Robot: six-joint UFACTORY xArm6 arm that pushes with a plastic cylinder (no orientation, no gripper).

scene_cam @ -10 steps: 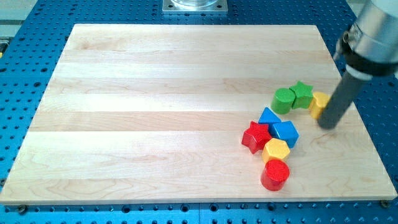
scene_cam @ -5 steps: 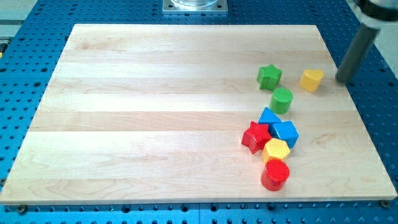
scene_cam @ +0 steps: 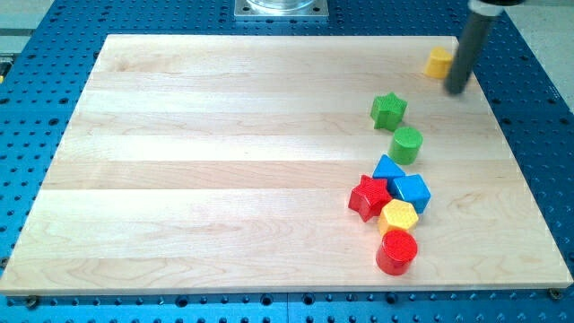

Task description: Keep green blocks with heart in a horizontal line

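No jaws, my tip (scene_cam: 456,90) beside yellow heart (scene_cam: 439,63), green star (scene_cam: 388,110), green cylinder (scene_cam: 406,144)

The table (scene_cam: 224,135) is pale wood in glued strips, smooth and matt, with a fine grain. Around it lies a blue base (scene_cam: 36,108) of perforated metal. The green star (scene_cam: 388,110), green cylinder (scene_cam: 406,144), red star (scene_cam: 369,197), red cylinder (scene_cam: 397,252) and yellow block (scene_cam: 439,62) look like matt plastic with finely ribbed tops. My tip (scene_cam: 457,90) ends a dark, dull rod.
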